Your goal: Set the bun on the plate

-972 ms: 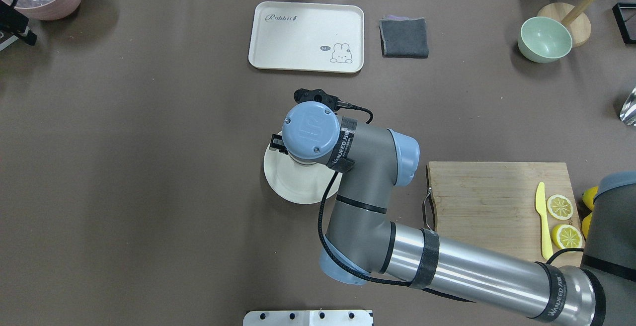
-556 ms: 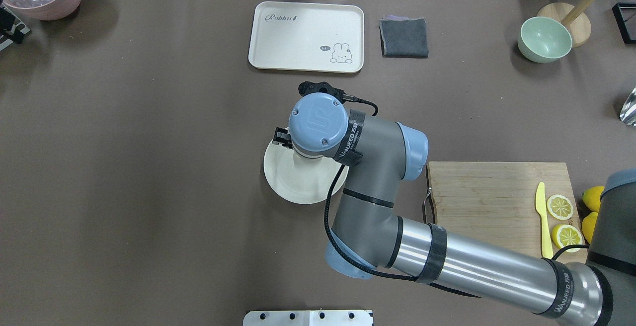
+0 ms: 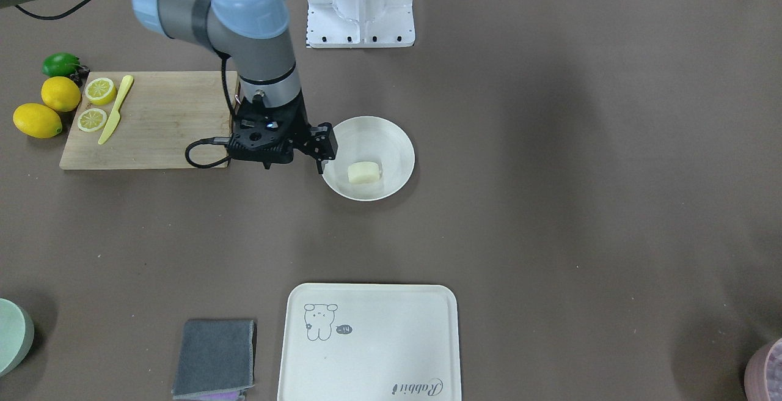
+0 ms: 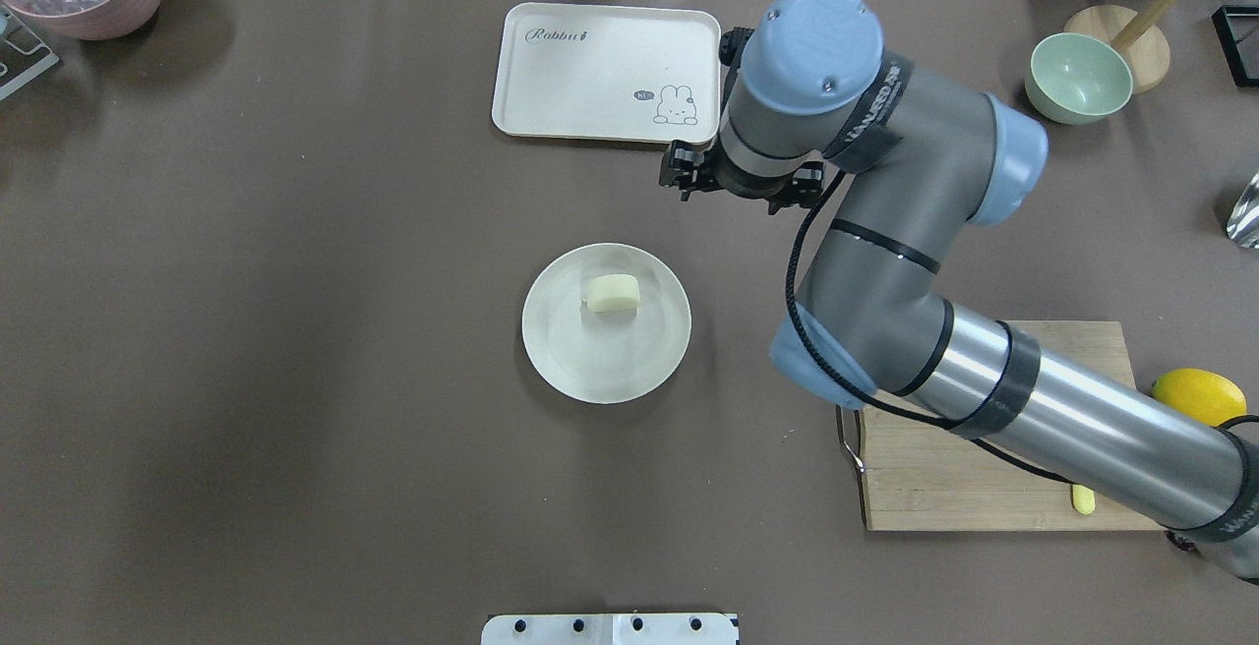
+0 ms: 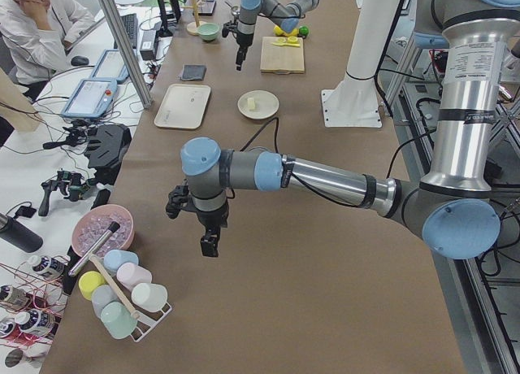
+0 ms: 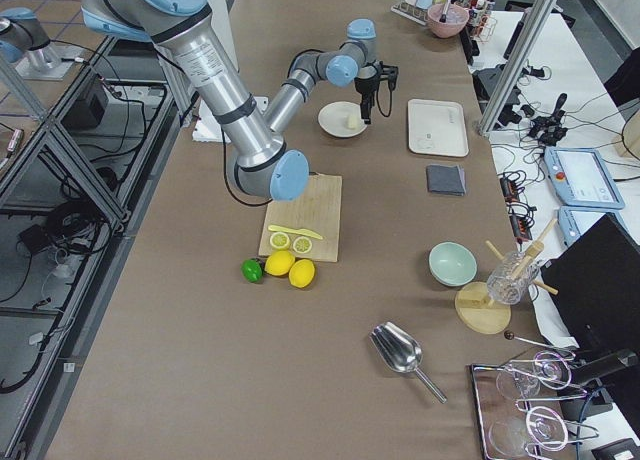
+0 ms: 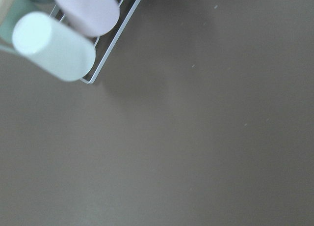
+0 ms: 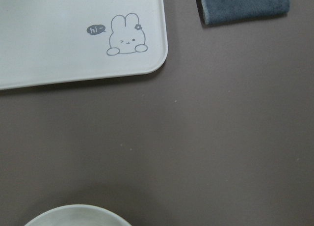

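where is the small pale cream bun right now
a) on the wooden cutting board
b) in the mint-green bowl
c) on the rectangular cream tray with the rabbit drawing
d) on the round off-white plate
d: the small pale cream bun lies by itself inside the round off-white plate, as both the overhead and the front-facing views show.
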Tool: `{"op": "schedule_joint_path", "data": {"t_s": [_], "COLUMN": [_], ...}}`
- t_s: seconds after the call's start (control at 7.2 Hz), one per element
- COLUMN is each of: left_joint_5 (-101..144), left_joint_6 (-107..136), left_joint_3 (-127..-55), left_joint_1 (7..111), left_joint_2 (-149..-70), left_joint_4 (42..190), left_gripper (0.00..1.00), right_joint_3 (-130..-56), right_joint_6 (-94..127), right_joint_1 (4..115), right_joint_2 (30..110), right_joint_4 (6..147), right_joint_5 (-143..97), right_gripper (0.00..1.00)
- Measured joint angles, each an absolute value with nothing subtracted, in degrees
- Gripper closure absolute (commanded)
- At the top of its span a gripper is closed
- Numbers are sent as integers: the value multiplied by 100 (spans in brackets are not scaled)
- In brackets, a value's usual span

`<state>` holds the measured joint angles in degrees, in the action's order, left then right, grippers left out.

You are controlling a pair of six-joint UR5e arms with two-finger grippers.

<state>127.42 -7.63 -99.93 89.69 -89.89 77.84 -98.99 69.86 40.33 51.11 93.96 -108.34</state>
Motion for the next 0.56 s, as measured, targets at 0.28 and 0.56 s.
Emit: {"op": "schedule_joint_path", "data": {"t_s": [0.28,0.56], "left_joint_5": [13067,13487], "left_joint_6": [-856,-833], "left_joint_3": [-10040,-10017], "left_joint_1": [9133,9196], "left_joint_2": [-8437,-8420], "left_joint_4": [7900,7913], "left_gripper": [2,2], "right_joint_3": [-10358,-10784], "right_joint_6": [6098,4776], "right_joint_1": [4830,5741], "right_joint_2": [5689,6169], "right_joint_4": [9514,10171], "right_joint_5": [-11628,-12184], "right_gripper": [0,0]}}
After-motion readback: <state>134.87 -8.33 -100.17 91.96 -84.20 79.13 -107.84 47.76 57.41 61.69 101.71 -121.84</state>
